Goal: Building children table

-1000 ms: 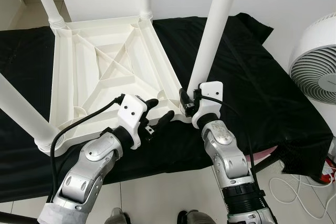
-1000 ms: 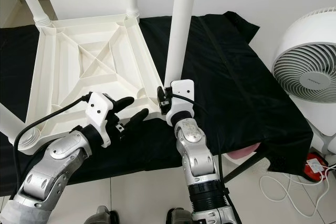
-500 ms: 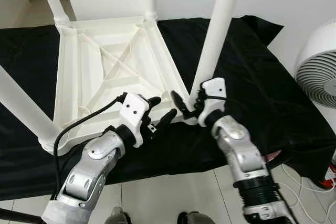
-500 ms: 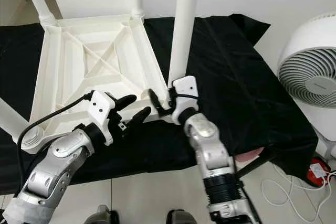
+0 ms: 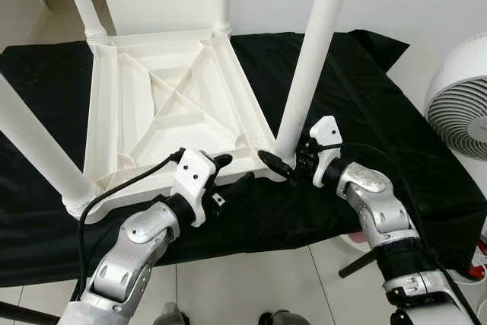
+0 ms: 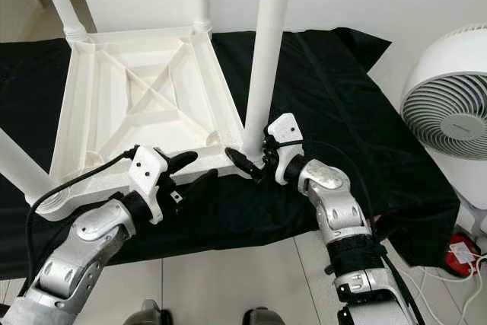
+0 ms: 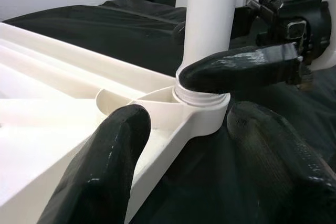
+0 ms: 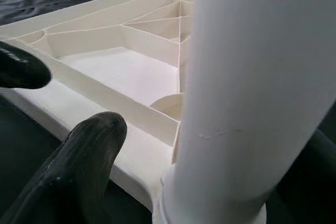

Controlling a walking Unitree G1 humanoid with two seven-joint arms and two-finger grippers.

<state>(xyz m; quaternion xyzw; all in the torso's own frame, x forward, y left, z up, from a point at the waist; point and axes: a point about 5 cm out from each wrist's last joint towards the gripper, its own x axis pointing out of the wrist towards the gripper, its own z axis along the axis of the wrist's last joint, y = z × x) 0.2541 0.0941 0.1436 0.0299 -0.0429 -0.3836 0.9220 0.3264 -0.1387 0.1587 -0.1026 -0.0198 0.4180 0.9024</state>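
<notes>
Black right gripper fingers straddle white table leg.

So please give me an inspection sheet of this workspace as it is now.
Surface: black cloth covers the work area.
Job's things: white table top lies upside down; near-right leg stands in its corner socket.
Clutter: nothing seen.
Grippers: right gripper open around the leg's base; left gripper open at the table's near edge.
Cables: black cable along the left arm; white cables on the floor.
Surroundings: white fan, tiled floor.
</notes>
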